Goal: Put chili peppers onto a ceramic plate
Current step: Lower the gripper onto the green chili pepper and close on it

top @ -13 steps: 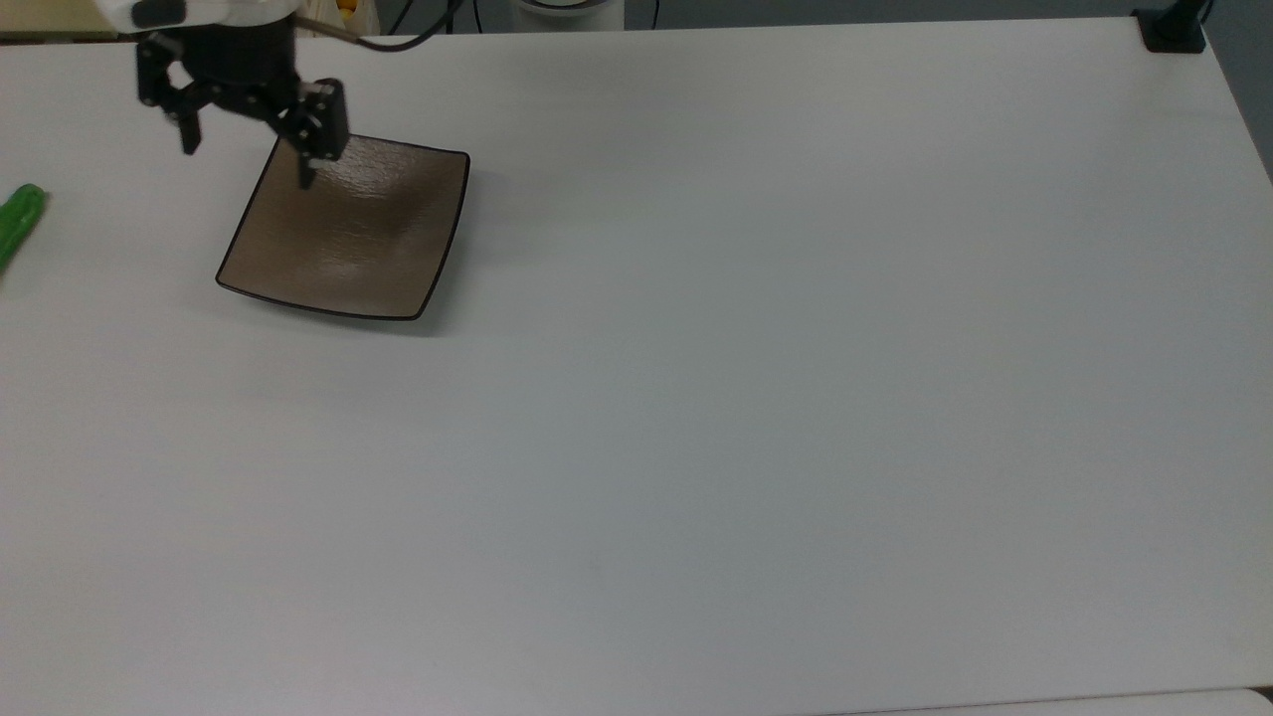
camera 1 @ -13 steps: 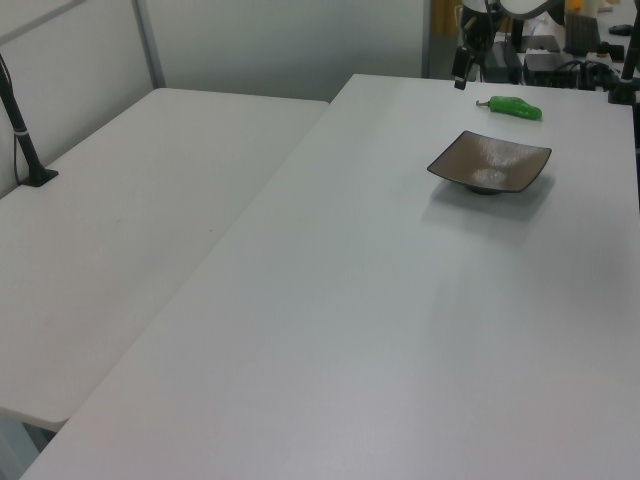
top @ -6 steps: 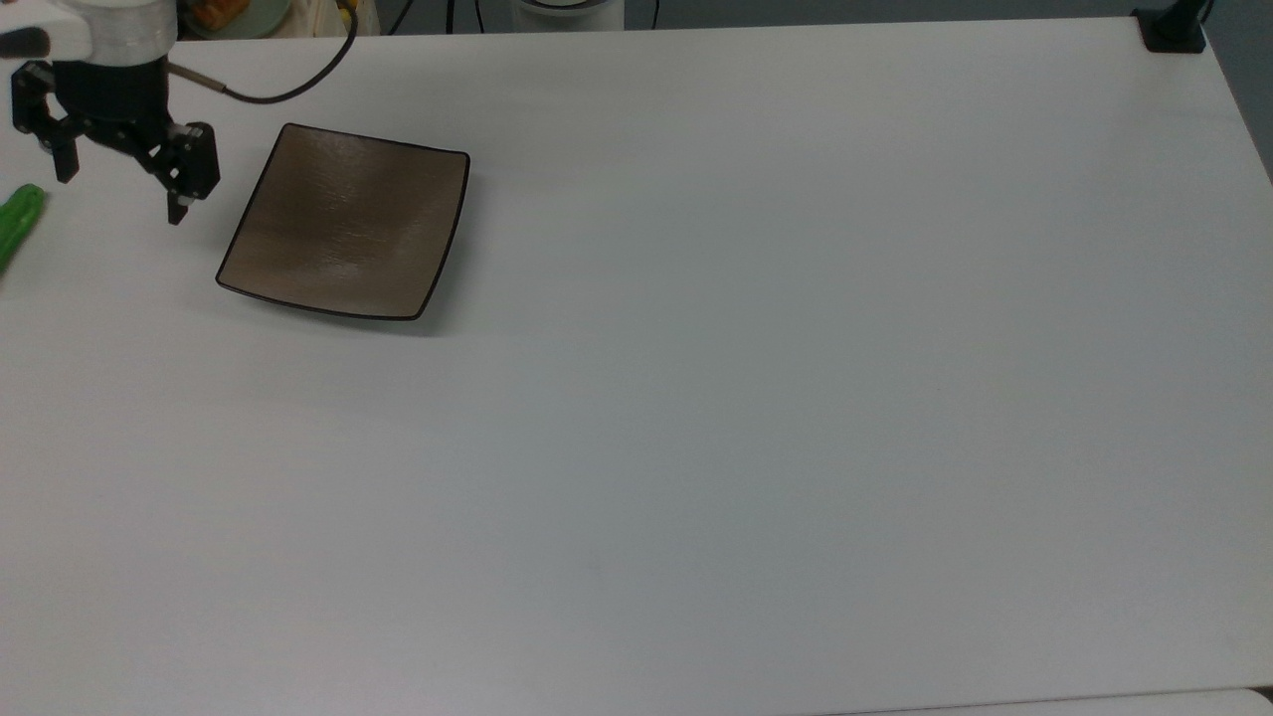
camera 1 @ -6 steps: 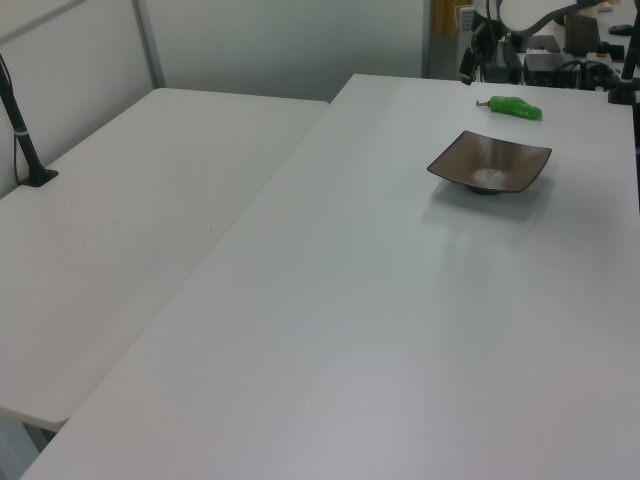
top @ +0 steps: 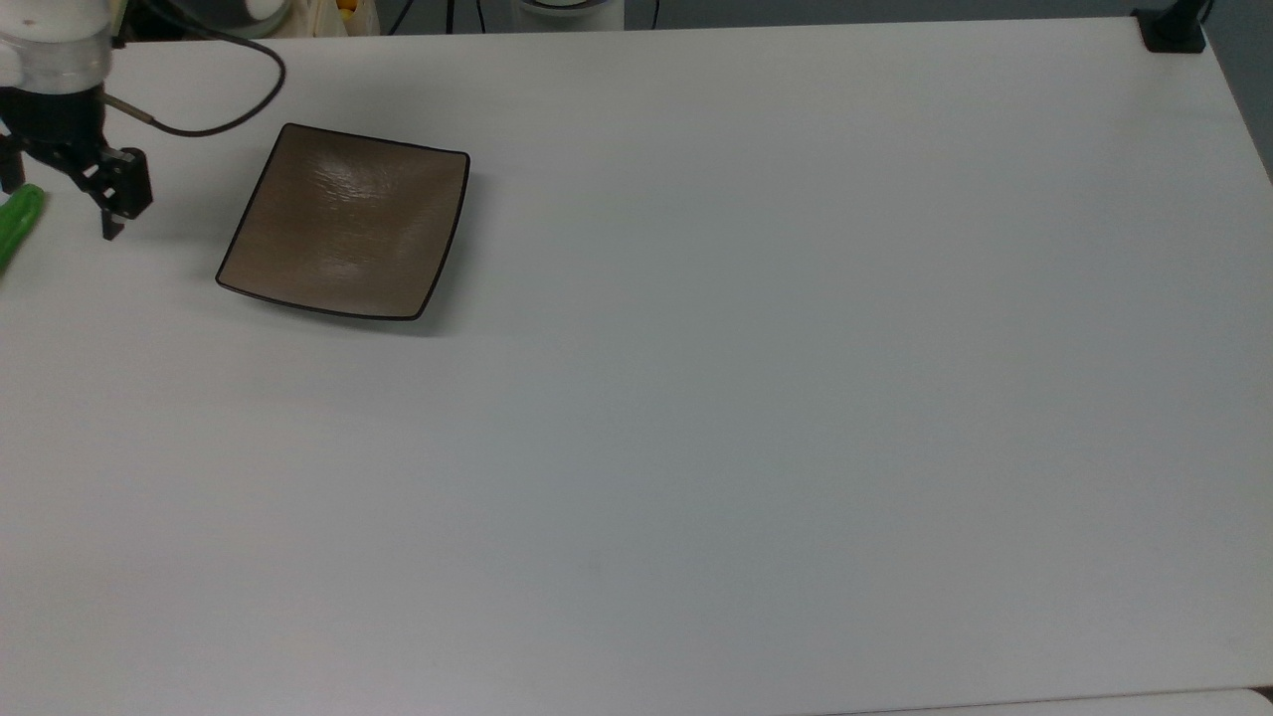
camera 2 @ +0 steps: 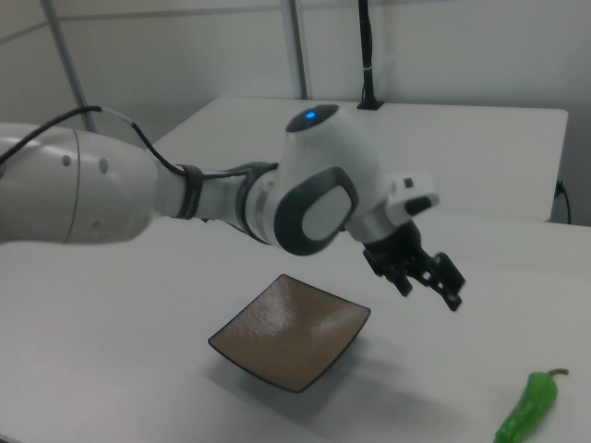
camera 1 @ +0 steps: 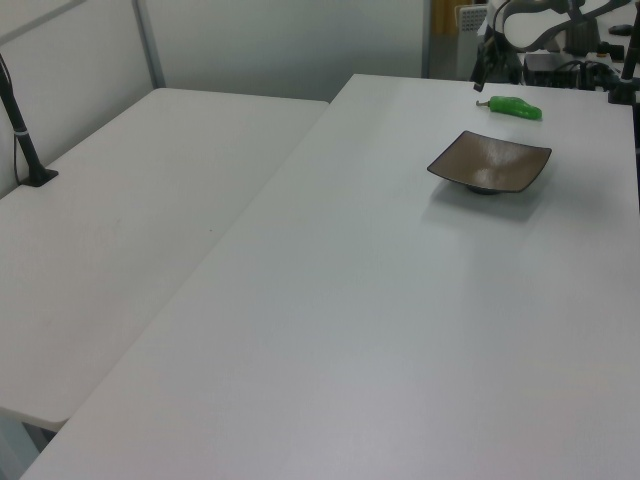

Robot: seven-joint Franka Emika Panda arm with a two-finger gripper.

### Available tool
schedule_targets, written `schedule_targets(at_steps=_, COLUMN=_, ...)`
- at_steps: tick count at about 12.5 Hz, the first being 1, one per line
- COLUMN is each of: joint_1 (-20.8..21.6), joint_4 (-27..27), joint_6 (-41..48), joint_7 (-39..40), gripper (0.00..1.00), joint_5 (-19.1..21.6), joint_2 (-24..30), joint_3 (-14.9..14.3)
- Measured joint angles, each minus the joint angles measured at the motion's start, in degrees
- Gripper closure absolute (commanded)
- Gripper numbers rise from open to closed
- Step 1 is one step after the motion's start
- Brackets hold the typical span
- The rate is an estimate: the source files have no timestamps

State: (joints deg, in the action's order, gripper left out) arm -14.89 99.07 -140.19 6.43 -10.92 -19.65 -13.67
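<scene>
Green pepper (camera 2: pixel 528 407) lies on the white counter (top: pixel 756 398), apart from the brown plate (top: pixel 348 221). End effector (camera 2: pixel 427 282) hovers between them, fingers spread, empty.

In the top view the gripper (top: pixel 60 214) has swung off the ceramic plate (top: pixel 348 224) toward 9 o'clock, reaching the chili pepper (top: pixel 18 227).
</scene>
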Motion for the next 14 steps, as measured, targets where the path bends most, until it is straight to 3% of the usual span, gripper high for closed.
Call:
schedule_targets(at_steps=3, joint_1=-4.5, joint_4=-0.3, joint_6=-2.9, joint_7=5.1, gripper=0.0, joint_5=6.3, joint_2=-1.6, joint_3=0.0)
schedule_targets(at_steps=5, joint_1=-6.6, joint_4=-0.4, joint_6=-5.1, joint_7=8.5, gripper=0.0, joint_5=8.2, joint_2=-3.0, joint_3=0.0)
schedule_targets(at_steps=9, joint_1=-8.2, joint_4=-0.5, joint_6=-12.8, joint_7=10.5, gripper=0.0, joint_5=15.1, joint_2=-7.8, joint_3=0.0)
schedule_targets(at_steps=14, joint_1=-9.7, joint_4=-0.7, joint_6=-14.7, joint_7=13.0, gripper=0.0, joint_5=15.4, joint_2=-10.4, joint_3=0.0)
